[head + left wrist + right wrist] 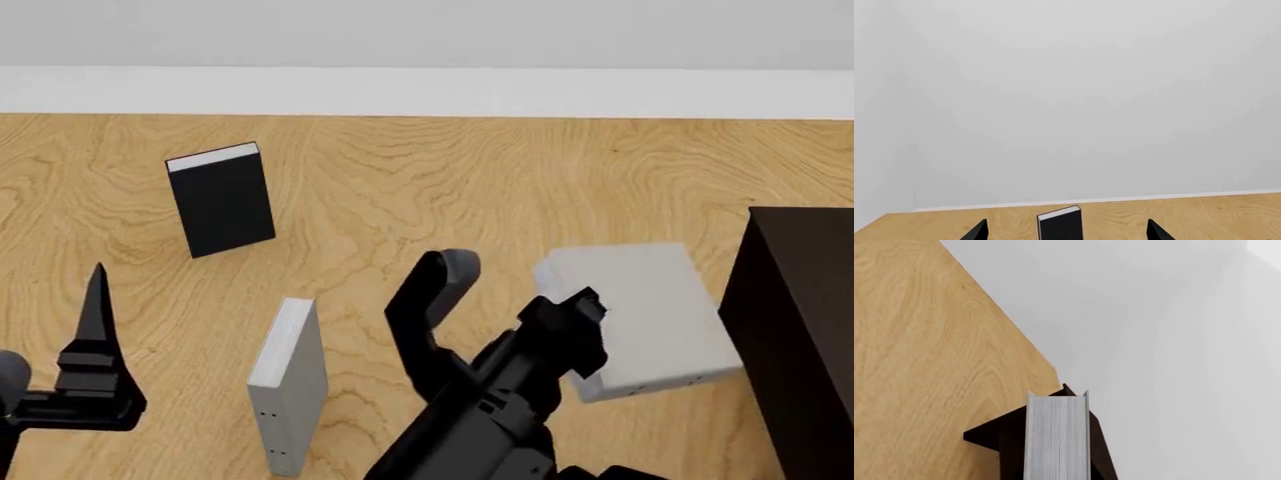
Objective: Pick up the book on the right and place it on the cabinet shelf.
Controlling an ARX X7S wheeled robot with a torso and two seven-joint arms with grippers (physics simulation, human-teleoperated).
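Your right tool [577, 325] is clamped on the grey book [647, 320], holding it tilted in the air just beside the dark cabinet [801, 330], while your left tool [80, 360] hangs open and empty over the wooden surface [467, 190].

Black boxy arms; left pincer [94, 330] with slim pointed fingers, grey joint cap
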